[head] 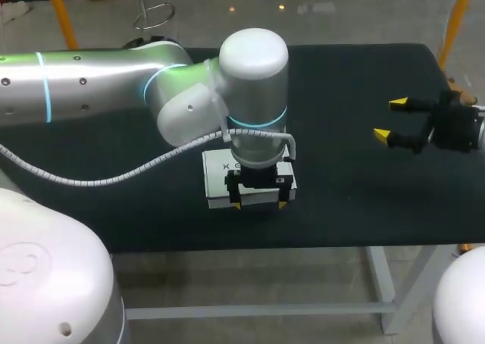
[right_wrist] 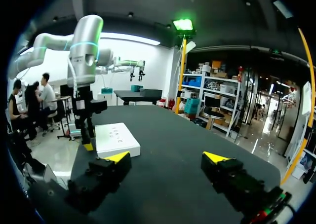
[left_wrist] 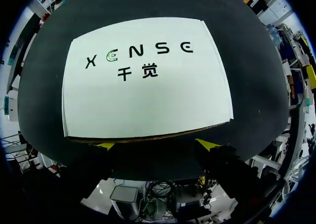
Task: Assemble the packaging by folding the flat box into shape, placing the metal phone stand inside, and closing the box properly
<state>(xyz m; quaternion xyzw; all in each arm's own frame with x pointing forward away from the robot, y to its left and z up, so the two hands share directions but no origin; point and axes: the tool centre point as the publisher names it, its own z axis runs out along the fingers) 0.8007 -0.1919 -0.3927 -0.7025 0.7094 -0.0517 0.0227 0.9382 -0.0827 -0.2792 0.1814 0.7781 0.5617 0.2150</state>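
Note:
A white box (head: 227, 179) with dark print on its lid lies flat in the middle of the black table (head: 348, 200). My left gripper (head: 260, 204) points straight down at the box's front edge, open, its yellow tips just off that edge. In the left wrist view the box (left_wrist: 148, 81) fills the space ahead of the open left gripper (left_wrist: 156, 145). My right gripper (head: 389, 120) hangs open and empty over the table's right side, well away from the box. From the right wrist, the box (right_wrist: 116, 140) lies ahead of my right gripper (right_wrist: 167, 157), with my left arm (right_wrist: 85, 51) over it. No phone stand shows.
My left arm (head: 189, 94) crosses the table's left half from the left edge and hides the box's far part. The table's front edge (head: 303, 245) runs a short way in front of the box.

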